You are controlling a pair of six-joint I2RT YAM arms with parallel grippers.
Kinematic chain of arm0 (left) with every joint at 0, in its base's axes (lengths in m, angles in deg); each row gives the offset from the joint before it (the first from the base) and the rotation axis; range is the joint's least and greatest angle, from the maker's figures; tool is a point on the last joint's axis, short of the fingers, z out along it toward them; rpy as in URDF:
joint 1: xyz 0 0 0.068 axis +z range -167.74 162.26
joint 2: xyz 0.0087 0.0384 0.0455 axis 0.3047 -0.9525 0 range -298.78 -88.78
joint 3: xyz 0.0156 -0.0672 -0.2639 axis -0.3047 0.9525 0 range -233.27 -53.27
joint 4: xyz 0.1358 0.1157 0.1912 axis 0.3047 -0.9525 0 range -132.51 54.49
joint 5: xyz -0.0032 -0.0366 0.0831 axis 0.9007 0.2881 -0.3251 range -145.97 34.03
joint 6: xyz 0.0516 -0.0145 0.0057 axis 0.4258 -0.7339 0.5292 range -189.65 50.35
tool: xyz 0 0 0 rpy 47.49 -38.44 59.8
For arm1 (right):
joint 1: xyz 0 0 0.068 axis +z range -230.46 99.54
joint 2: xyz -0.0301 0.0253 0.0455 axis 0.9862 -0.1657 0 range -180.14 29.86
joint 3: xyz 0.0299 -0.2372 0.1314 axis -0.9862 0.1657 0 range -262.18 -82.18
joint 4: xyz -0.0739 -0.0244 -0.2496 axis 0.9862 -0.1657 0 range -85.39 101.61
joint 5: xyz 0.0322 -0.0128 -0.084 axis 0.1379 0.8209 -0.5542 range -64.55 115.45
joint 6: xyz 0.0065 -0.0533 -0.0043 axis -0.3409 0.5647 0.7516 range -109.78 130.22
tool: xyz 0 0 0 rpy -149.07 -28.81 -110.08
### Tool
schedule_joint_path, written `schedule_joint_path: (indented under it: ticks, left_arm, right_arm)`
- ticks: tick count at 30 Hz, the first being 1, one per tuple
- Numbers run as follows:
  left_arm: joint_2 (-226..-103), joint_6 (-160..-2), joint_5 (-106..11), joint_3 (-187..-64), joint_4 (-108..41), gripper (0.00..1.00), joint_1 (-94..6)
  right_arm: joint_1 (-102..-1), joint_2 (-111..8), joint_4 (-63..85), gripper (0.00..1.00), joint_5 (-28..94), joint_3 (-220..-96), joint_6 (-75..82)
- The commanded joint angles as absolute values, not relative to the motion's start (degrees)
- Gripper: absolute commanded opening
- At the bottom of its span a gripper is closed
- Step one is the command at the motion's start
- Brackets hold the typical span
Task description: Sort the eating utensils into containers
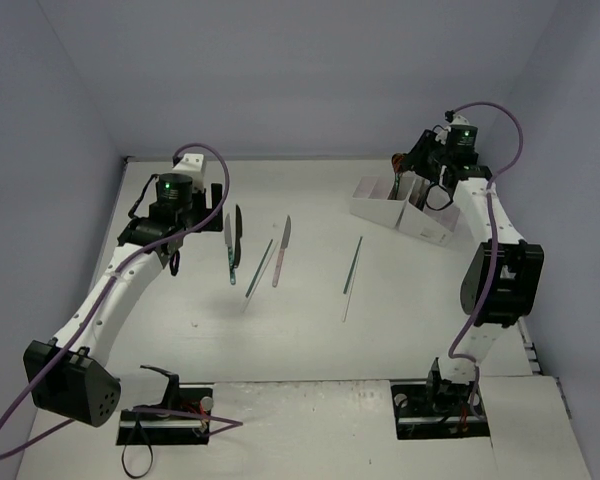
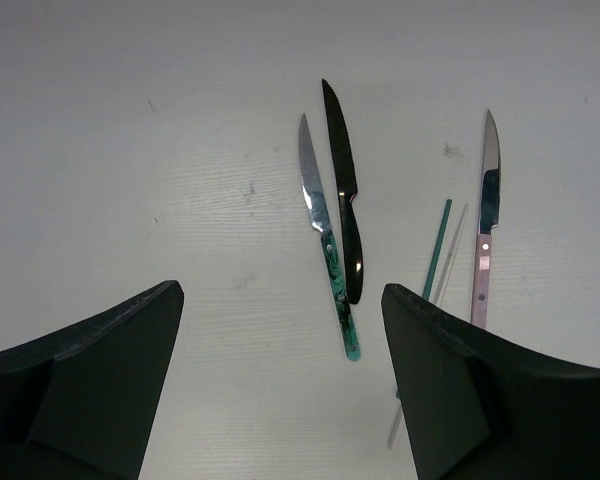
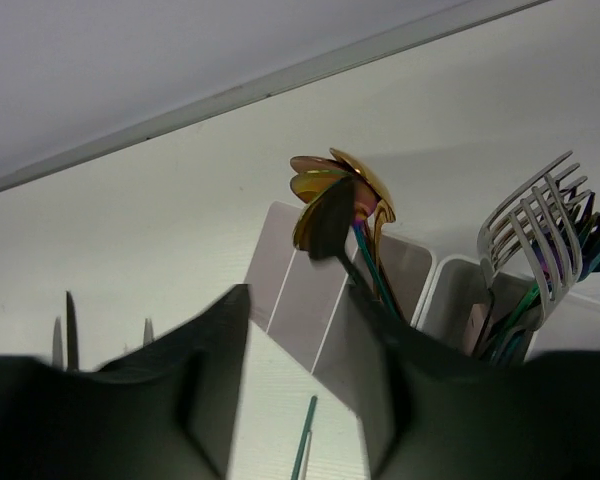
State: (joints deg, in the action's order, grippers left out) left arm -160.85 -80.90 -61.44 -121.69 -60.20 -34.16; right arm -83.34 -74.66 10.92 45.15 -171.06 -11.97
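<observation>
Three knives [image 2: 343,200] lie mid-frame under the left gripper [image 2: 282,295], spread and empty. Only the right wrist view shows spoons [image 3: 335,190] and forks [image 3: 530,225] in the containers [image 3: 272,255], half hidden by the right gripper [image 3: 298,300], jaws parted.

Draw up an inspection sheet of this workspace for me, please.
Surface: white table, a few faint marks.
Job's things: three knives and thin sticks lie loose; containers at the far right hold spoons and forks.
Clutter: nothing seen.
Pincers: left pincer open above the knives; right pincer open over the containers.
Cables: purple cables run along both arms.
Surroundings: plain grey walls.
</observation>
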Motion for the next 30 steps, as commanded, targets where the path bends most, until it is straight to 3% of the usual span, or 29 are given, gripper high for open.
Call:
schedule_joint_path:
  ticks: [1, 6, 15, 21, 30]
  left_arm:
    - [-160.84, -81.69, -60.55, -124.71, -59.24, 0.78, -33.82]
    - [-161.43, -81.78, -60.37, -125.10, -59.68, 0.78, -33.76]
    - [-161.37, -82.32, -59.40, -125.35, -59.60, 0.78, -32.93]
    - [-160.09, -81.92, -59.91, -125.36, -60.43, 0.78, -32.77]
    - [-151.87, -80.75, -61.67, -118.94, -62.85, 0.78, -32.78]
  right_arm:
    - [-81.83, -71.47, 13.33, 0.47, 40.40, -172.14, -9.87]
    - [-78.16, -66.02, 9.25, 0.51, 29.42, -171.02, -5.85]
    - [-65.65, -55.21, 8.70, 0.53, 16.74, -151.96, -10.06]
    - [-55.81, -57.97, 8.75, 0.52, 12.90, -142.69, -15.48]
    - [-45.95, -65.61, 9.98, 0.49, 8.66, -141.42, -20.39]
